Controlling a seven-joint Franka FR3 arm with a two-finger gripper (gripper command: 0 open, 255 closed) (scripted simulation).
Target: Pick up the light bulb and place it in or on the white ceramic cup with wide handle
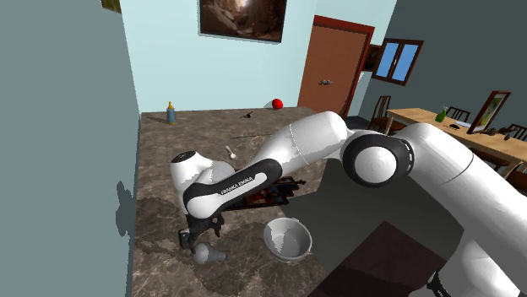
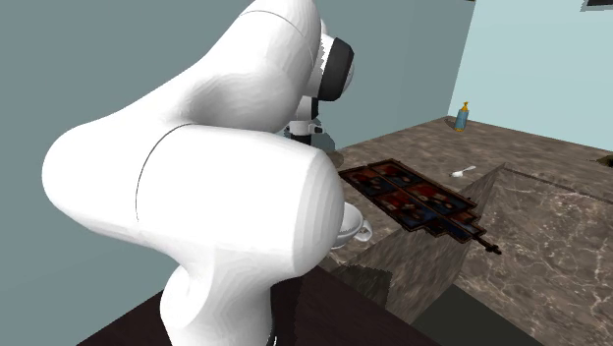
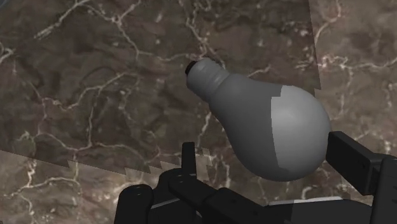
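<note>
Grey light bulb lies between gripper's parted fingers.

We're in a home, folks, a kitchen opening straight onto a dining room: a long dark marble counter runs under a pale blue wall hung with a framed picture. There's a brown wooden door in the corner, a blue-paned window beside it, and at the shoulder view's right a wooden dining table with chairs.
</note>
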